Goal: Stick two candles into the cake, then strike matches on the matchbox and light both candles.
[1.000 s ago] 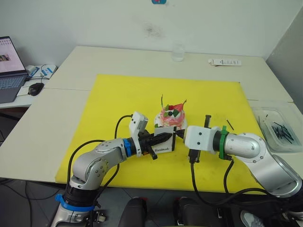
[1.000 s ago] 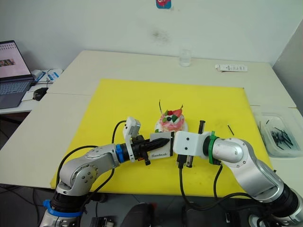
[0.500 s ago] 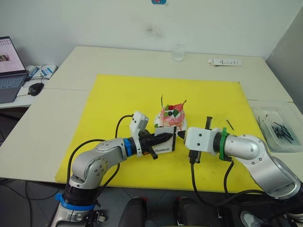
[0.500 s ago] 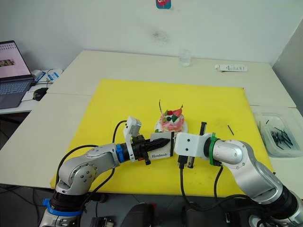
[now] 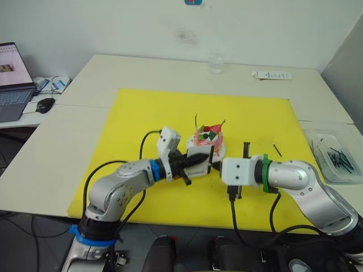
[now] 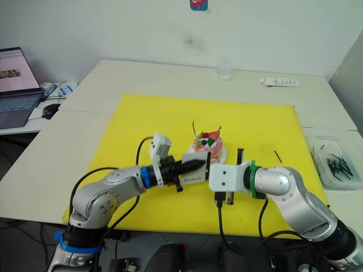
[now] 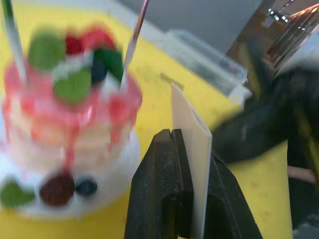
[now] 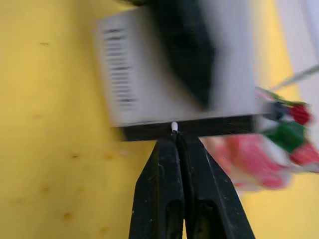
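Pink cake (image 5: 207,142), white matchbox (image 5: 198,163)

A yellow mat (image 5: 147,113) covers the near table. A glass (image 5: 214,63) and a white strip (image 5: 271,75) sit far back; a laptop (image 5: 11,79) and mouse (image 5: 45,105) lie left.

The matchbox (image 8: 169,84) looks like matt white card, with a dull black strip along one edge. The cake (image 7: 65,124) has a glossy pink glaze and shiny berries. The mat (image 5: 147,119) is matt yellow, smooth, with small stains. Both pincer bodies are matt black plastic, a little grainy (image 7: 172,196). The arm shells (image 5: 309,181) are smooth silver, slightly shiny. The tabletop (image 5: 147,71) is plain matt cream.
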Motion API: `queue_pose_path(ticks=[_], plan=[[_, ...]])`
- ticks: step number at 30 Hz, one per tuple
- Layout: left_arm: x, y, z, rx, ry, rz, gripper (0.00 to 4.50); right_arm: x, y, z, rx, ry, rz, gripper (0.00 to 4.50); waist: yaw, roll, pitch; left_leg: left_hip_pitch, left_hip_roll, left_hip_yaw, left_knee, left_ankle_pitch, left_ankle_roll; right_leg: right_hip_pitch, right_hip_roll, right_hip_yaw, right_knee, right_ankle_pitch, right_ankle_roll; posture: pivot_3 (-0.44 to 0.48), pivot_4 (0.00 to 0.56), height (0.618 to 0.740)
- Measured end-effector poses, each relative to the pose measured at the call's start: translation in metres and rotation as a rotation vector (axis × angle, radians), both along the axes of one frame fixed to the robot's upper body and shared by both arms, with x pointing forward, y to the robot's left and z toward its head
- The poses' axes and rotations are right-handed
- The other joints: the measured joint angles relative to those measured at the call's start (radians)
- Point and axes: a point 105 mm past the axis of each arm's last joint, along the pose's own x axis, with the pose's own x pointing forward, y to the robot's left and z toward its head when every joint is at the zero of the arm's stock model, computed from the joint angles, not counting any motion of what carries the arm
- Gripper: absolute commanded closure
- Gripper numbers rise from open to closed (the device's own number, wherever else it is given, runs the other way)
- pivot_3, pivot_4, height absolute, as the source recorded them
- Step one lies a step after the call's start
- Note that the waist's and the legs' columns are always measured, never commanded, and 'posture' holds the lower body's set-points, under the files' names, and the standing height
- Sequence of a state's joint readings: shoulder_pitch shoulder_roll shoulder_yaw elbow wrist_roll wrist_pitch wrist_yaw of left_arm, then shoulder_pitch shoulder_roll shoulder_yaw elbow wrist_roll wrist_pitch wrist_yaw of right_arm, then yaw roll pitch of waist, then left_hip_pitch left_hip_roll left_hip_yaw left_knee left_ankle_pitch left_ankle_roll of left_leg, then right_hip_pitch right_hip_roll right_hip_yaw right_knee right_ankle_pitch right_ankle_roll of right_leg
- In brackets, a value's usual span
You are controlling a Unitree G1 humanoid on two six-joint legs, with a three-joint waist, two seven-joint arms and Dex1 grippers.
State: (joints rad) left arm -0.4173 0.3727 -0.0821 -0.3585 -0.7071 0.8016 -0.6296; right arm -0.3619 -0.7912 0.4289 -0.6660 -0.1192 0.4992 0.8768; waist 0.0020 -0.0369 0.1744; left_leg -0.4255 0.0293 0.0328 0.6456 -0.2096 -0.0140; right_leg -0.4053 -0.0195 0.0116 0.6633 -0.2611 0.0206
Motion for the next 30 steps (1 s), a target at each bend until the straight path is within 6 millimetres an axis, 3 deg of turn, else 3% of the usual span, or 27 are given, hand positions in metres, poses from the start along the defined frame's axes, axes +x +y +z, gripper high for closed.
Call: queue_pose_path(ticks=[2,5,7,9,12,14,25,30], plan=[[0.008,0.01,0.034,0.056,-0.139,-0.013,4.5,-0.014,-0.008,-0.004,-0.048,0.052,0.057,4.48,-0.001,-0.001,0.001,-0.001,0.0,-0.001,0.0,0.0,0.0,-0.001,0.001,0.0,0.001,0.0,0.0,0.0,0.15,0.738],[0.019,0.05,0.099,0.072,-0.351,0.106,4.5,-0.017,-0.017,0.007,-0.062,0.047,0.071,4.48,-0.013,-0.002,0.002,0.003,0.001,0.001,-0.001,0.0,0.0,0.0,0.002,0.0,0.001,0.0,0.0,0.0,0.15,0.738],[0.012,0.06,0.112,0.081,-0.391,0.103,4.5,-0.015,-0.017,0.013,-0.036,0.036,0.067,4.48,-0.02,-0.001,0.001,0.006,0.001,0.003,-0.002,0.0,0.0,0.002,0.001,0.001,0.0,0.0,0.001,0.0,0.15,0.738],[0.006,0.06,0.093,0.095,-0.314,0.073,4.5,-0.012,-0.012,0.019,0.01,0.03,0.063,4.48,-0.022,0.0,0.001,0.005,0.001,0.003,-0.002,0.0,0.0,0.002,0.0,0.002,0.001,-0.001,0.002,0.0,0.15,0.738],[-0.001,0.055,0.043,0.13,-0.134,0.049,4.5,-0.007,-0.006,0.024,0.074,0.038,0.033,4.48,-0.022,-0.001,0.001,0.002,0.002,0.001,-0.001,0.0,0.0,0.0,-0.001,0.002,0.002,-0.001,0.001,0.0,0.15,0.738],[-0.009,0.047,0.025,0.131,-0.084,0.041,4.5,-0.003,-0.007,0.023,0.095,0.053,-0.006,4.48,-0.018,-0.001,0.001,0.001,0.002,0.001,0.0,0.0,0.0,0.0,-0.003,0.002,0.002,-0.001,0.001,0.0,0.15,0.738],[-0.019,0.028,-0.005,0.089,0.018,0.039,4.5,0.002,-0.026,0.005,0.281,0.204,-0.305,4.48,-0.004,-0.001,0.001,0.002,0.001,0.002,0.0,0.0,0.0,0.0,-0.002,0.003,0.002,0.001,0.001,0.0,0.15,0.738],[-0.021,0.02,-0.012,0.066,0.055,0.023,4.5,-0.001,-0.028,0.013,0.331,0.186,-0.356,4.48,-0.004,-0.001,0.001,0.002,0.001,0.001,0.0,0.0,0.0,0.0,-0.001,0.002,0.002,0.001,0.002,0.0,0.15,0.738]])
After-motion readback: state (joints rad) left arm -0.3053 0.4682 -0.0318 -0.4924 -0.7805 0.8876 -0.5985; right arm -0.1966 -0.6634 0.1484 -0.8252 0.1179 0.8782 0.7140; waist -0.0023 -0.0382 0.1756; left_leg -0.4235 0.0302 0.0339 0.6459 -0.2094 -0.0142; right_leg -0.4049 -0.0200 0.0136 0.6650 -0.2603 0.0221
